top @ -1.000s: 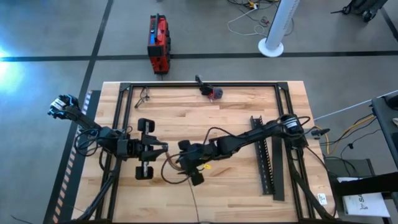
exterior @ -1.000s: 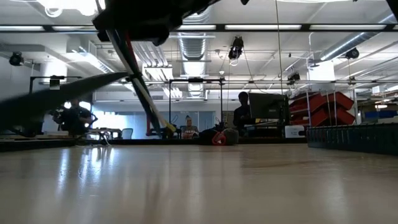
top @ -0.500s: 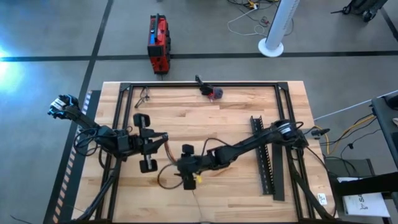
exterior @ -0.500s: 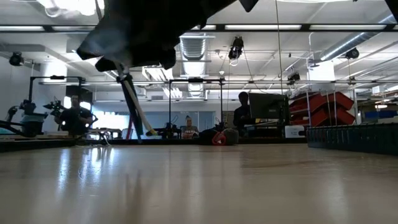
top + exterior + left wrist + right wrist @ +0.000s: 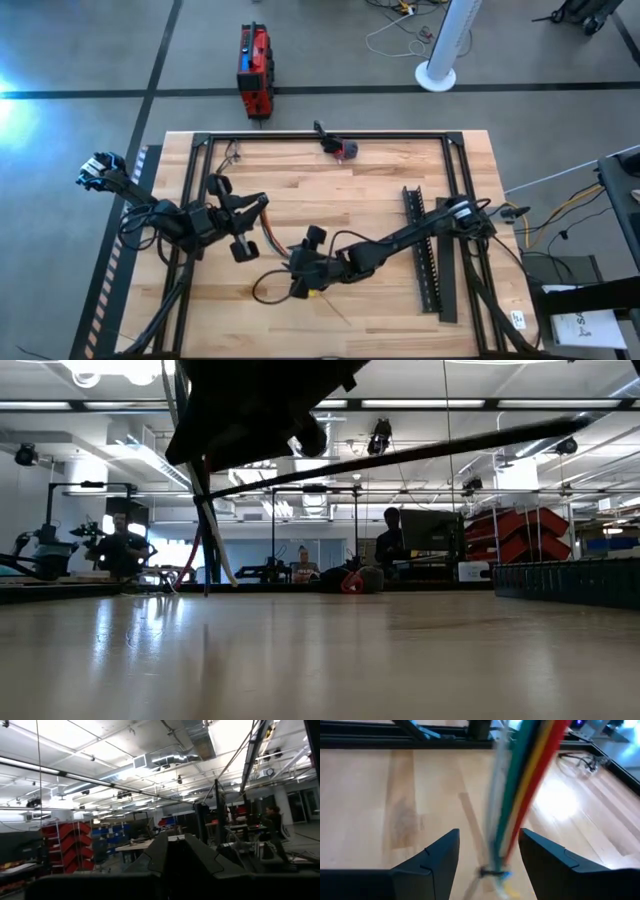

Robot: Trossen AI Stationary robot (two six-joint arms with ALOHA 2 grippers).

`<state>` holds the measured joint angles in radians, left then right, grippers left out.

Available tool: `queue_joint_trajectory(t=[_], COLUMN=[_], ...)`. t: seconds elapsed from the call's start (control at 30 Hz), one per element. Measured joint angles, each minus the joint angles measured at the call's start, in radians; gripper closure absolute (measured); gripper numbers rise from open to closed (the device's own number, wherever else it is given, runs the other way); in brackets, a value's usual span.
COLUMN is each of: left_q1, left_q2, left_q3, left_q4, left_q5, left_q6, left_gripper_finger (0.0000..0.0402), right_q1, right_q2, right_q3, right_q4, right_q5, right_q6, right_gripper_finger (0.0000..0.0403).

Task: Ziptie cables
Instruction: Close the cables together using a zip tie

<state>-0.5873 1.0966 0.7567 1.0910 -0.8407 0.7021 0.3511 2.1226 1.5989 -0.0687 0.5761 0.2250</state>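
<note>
Since the earlier frame the left arm has swung toward the table's far side and the right gripper has shifted only slightly.

High view: the left gripper (image 5: 243,225) is closed on one end of the cables (image 5: 272,247); the bundle runs to the right gripper (image 5: 305,280) near the front of the table (image 5: 380,180).

Right wrist view: only here do you see the jaws part-open, straddling the coloured strands (image 5: 530,775) — whether they pinch is unclear. If the arms spread further, the bundle can slide out.

Low view: a dark gripper overhead and loose hanging strands — no table contact visible.

Left wrist view: ceiling and the room beyond; its grip is hidden.
</note>
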Motion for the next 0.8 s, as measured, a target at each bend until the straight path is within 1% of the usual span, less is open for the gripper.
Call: queue_joint_trajectory(t=[0.17,0.33,0.43,0.57,0.77,0.8], left_q1=[0.000,0.000,0.000,0.000,0.000,0.000], left_q2=[0.000,-0.001,-0.001,-0.001,-0.001,0.000], left_q3=[0.000,0.000,0.000,0.000,0.000,0.000], left_q4=[0.004,0.021,0.024,0.025,0.033,0.034], left_q5=[-0.002,-0.006,-0.032,-0.040,-0.043,-0.050], left_q6=[0.000,0.016,0.023,0.023,0.043,0.044], left_gripper_finger=[0.0373,0.0373,0.0373,0.0373,0.0373,0.0373], right_q1=[-0.004,-0.006,-0.009,-0.013,-0.018,-0.019], right_q2=[0.021,0.047,0.050,0.050,0.052,0.052], right_q3=[0.000,0.000,0.000,0.000,0.000,0.000], right_q4=[0.005,0.004,0.006,0.007,0.020,0.029], right_q5=[0.003,0.001,0.029,0.045,0.038,0.024], right_q6=[0.070,0.097,0.101,0.088,0.080,0.084], right_gripper_finger=[0.0210,0.0212,0.0226,0.0273,0.0383,0.0392])
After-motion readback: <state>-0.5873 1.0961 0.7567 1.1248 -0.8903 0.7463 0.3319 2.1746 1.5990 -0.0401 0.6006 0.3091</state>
